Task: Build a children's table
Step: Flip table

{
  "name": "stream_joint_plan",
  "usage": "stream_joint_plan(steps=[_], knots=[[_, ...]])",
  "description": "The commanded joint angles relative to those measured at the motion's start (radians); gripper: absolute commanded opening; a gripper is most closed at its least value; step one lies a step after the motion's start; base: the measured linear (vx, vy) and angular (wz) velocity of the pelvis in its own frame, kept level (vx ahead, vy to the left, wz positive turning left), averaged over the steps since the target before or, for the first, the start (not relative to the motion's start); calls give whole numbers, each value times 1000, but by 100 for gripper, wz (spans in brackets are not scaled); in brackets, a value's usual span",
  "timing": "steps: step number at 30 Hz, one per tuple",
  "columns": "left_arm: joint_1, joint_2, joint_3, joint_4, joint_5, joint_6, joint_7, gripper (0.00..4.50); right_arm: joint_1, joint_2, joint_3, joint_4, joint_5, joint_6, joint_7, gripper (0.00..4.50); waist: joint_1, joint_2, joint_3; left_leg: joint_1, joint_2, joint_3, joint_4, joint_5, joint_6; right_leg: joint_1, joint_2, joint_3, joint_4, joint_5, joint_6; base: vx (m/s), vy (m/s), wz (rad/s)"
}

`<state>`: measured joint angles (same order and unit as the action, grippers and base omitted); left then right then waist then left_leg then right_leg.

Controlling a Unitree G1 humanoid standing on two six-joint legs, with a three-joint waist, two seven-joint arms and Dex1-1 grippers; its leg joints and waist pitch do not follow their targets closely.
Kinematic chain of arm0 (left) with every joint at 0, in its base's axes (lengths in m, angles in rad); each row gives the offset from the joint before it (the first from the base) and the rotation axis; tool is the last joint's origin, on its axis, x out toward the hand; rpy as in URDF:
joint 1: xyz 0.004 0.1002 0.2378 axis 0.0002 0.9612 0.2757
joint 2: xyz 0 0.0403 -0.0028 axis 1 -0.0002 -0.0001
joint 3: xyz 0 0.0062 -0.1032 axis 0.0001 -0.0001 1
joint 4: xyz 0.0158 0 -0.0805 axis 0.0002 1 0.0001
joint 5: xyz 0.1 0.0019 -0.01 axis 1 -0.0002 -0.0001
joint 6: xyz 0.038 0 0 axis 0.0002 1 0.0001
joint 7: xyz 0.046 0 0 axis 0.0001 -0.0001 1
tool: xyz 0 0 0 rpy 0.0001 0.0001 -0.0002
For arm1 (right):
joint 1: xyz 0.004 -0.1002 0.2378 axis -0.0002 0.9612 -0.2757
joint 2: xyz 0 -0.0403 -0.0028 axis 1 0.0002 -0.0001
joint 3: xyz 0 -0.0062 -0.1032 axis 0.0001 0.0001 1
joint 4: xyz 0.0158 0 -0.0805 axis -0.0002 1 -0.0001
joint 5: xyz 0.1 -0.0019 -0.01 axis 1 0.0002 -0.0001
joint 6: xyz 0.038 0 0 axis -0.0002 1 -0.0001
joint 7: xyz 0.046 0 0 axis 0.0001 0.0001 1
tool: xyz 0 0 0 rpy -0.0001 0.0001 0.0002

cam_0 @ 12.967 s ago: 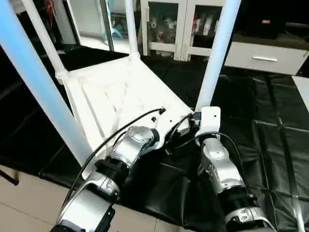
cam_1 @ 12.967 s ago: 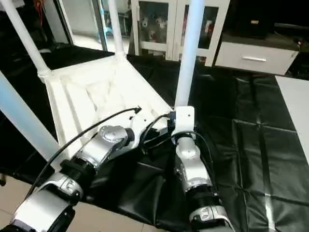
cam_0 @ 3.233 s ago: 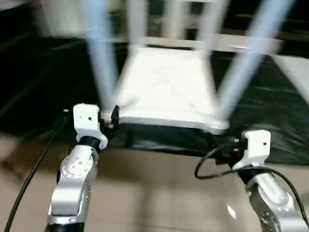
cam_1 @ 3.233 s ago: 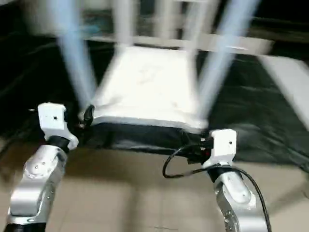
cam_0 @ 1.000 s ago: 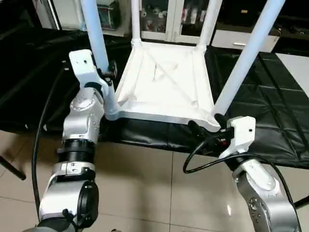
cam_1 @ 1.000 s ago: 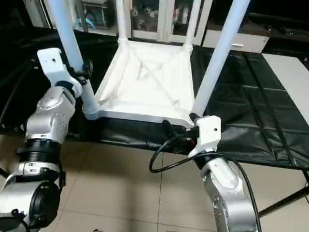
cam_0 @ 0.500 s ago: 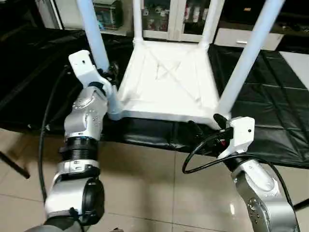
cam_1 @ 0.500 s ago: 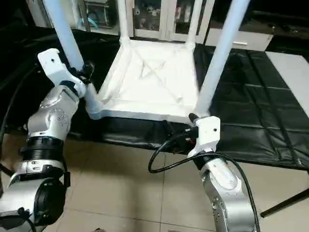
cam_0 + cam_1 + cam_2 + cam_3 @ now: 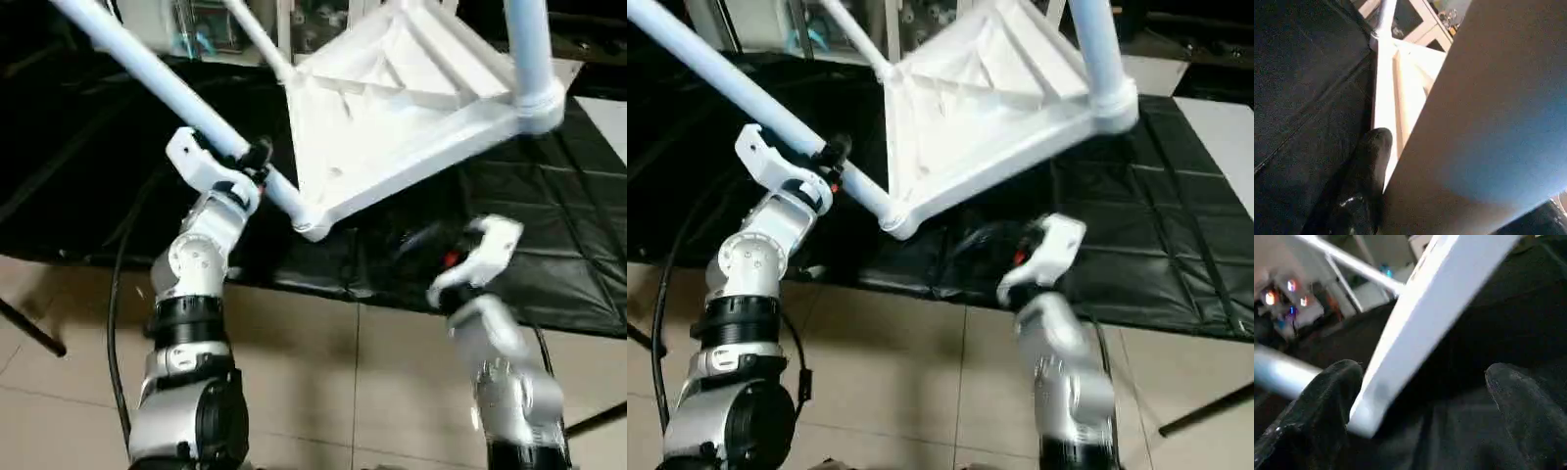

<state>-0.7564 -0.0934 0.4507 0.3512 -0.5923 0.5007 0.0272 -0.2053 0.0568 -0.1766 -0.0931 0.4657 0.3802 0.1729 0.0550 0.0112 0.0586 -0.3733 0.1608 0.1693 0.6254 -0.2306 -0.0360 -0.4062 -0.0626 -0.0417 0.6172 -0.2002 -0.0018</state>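
Note:
The children's table [image 9: 411,88] is upside down and tipped up, its ribbed underside facing me and its near-left corner socket [image 9: 309,223] lowest. My left gripper [image 9: 253,162] is shut on the white leg [image 9: 147,69] that slants up to the left from that corner. In the left wrist view one black finger [image 9: 1369,171] lies against that leg [image 9: 1488,122]. My right gripper [image 9: 980,240] is open, low under the raised front edge. In the right wrist view its fingers [image 9: 1327,396] stand wide apart with the table's edge [image 9: 1440,308] showing between them, not touching. Another leg [image 9: 529,44] rises at the right.
The black-draped work table [image 9: 588,255] lies under and behind the children's table. Tiled floor [image 9: 323,372] is in front of it. Glass-door cabinets [image 9: 323,20] stand at the back. A dark stand foot [image 9: 29,328] crosses the floor at the far left.
The children's table has tipped up from lying flat: its right side has risen, and the leg in my left gripper now slants to the left. My right gripper is now below the raised edge.

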Motion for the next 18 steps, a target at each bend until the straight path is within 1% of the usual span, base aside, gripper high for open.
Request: stream_joint_plan(steps=[1,2,3,4,5,6,8,9,10,11,12,13,14,15,17,18], knots=[[-1,-24,1,-25,-56,18,-10,231,-20,8,-23,29,37,-2,-17,450,0,-10,-77,13,60,-19,-60,114,163,57,-80,44,-41,107,-297,0,0,0],[8,-26,-4,-30,-64,27,-9,231,-99,23,-83,104,110,-18,-22,450,-2,-15,-77,13,59,-17,-61,110,165,57,-80,44,-42,105,-299,0,0,0],[10,-26,-4,-30,-68,29,-10,231,-131,24,-105,137,146,-21,-12,450,-1,-11,-77,16,57,-16,-61,99,159,55,-79,42,-43,85,-299,0,0,0],[11,-25,-4,-29,-69,30,-10,231,-151,24,-118,157,169,-20,-2,450,0,-11,-76,16,58,-15,-61,91,155,55,-78,43,-43,80,-298,0,0,0],[12,-24,-6,-30,-69,32,-11,230,-170,23,-129,176,190,-17,10,450,3,-10,-76,17,58,-14,-61,93,152,55,-77,42,-43,86,-294,0,0,0],[14,-23,-7,-32,-69,35,-12,230,-193,16,-136,202,204,-13,34,450,3,-11,-77,16,58,-14,-60,103,154,57,-77,42,-41,98,-292,0,0,0],[18,-22,-10,-36,-68,39,-13,230,-230,2,-146,250,201,-15,55,450,4,-11,-81,15,57,-14,-57,138,160,57,-77,41,-36,136,-294,0,0,0],[20,-22,-13,-40,-66,41,-14,230,-248,-4,-153,275,194,-19,58,450,5,-13,-83,13,58,-15,-56,157,167,59,-78,40,-32,153,-299,0,0,0],[22,-22,-13,-45,-69,46,-16,230,-269,-13,-159,307,180,-30,52,450,5,-14,-83,13,56,-13,-54,160,168,58,-79,40,-33,152,-303,0,0,0],[25,-23,-12,-51,-70,52,-16,230,-296,-23,-170,349,166,-43,44,450,7,-18,-84,13,55,-11,-53,160,169,58,-80,40,-34,145,-306,0,0,0],[26,-21,-14,-56,-69,56,-19,230,-320,-34,-177,388,149,-57,32,450,6,-19,-82,10,53,-11,-54,160,170,60,-79,40,-34,140,-305,0,0,0],[29,-20,-15,-62,-72,64,-20,230,-357,-51,-189,453,132,-80,14,450,5,-16,-82,10,54,-12,-53,159,165,59,-79,39,-34,126,-306,0,0,0],[30,-20,-15,-64,-73,66,-21,230,-369,-56,-192,473,128,-88,8,450,0,-19,-84,7,52,-12,-53,159,163,61,-79,38,-32,123,-307,0,0,0],[31,-20,-15,-67,-74,68,-20,230,-389,-69,-197,514,124,-96,-5,450,1,-21,-81,9,52,-9,-52,141,159,59,-79,40,-37,101,-305,0,0,0],[34,-20,-15,-73,-76,71,-20,229,-431,-94,-205,589,123,-123,-5,450,-4,-21,-79,6,51,-8,-53,99,152,60,-80,40,-40,54,-304,0,0,0],[36,-19,-17,-74,-75,72,-21,229,-445,-102,-208,611,122,-131,-4,450,-4,-23,-79,7,51,-8,-53,93,150,60,-78,40,-41,47,-302,0,0,0]])
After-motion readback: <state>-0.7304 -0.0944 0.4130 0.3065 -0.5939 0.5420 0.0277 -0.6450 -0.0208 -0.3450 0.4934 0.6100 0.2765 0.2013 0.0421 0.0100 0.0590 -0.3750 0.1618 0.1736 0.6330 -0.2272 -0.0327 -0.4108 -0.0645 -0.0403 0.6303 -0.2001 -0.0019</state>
